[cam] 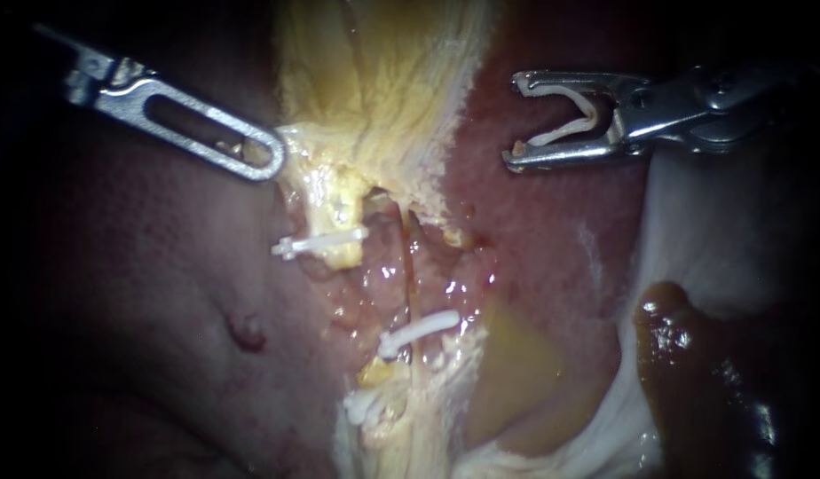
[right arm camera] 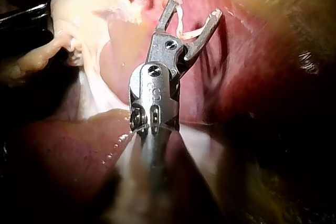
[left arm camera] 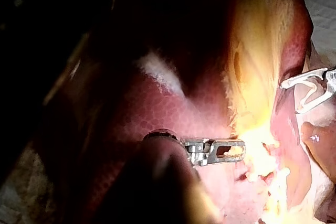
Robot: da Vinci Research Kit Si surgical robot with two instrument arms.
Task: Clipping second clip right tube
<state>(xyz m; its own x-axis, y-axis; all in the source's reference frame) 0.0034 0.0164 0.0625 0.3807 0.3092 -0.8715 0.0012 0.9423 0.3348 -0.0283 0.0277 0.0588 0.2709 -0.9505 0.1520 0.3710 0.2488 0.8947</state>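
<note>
While my left instrument [cam: 275, 153] has its jaws closed on the edge of the pale yellow tissue [cam: 374, 98], the right tube [cam: 407, 266] runs up-and-down at mid-view, with a seated clip [cam: 419, 330] across its lower stretch (bare tube above it). Over to my right instrument [cam: 515, 124]: its jaws are wide, cradling a loaded clip [cam: 561, 131], one leg against each. The tube lies down-left of that mouth, well apart and crosswise, so it looks like the right instrument's reach.

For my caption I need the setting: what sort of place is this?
Likely a surgical practice bench, seen by endoscope: left instrument and right instrument over bare liver, a white clip on a tube, a loaded clip between the right jaws.
</note>
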